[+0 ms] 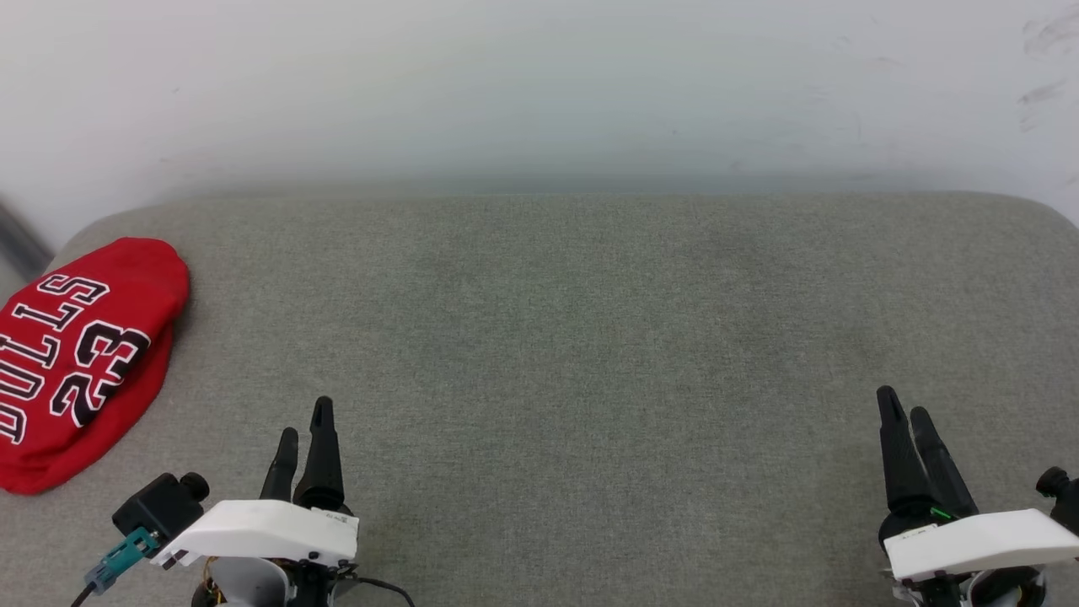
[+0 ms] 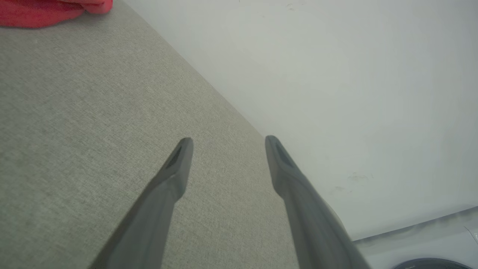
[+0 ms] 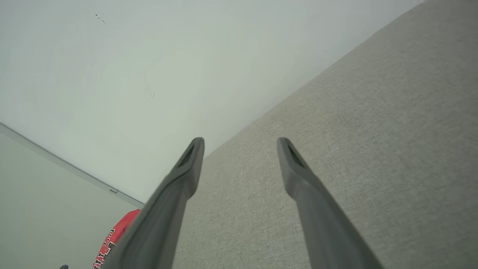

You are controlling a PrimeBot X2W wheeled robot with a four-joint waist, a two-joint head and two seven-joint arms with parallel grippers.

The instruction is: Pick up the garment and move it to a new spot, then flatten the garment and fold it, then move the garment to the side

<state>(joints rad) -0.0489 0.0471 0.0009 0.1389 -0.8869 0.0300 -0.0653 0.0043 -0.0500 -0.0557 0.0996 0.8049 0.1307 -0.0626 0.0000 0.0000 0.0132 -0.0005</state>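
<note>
At the left edge of the head view lay the red basketball-style garment (image 1: 80, 354) with black "BULLS 23" lettering, folded compactly on the grey fabric surface (image 1: 556, 337). The left gripper (image 1: 305, 420) and right gripper (image 1: 903, 405) stood released and empty, clear of it — folding and setting aside looked done.

Red garment (image 1: 80, 354), black lettering; grey-green cushion (image 1: 590, 337).
</note>
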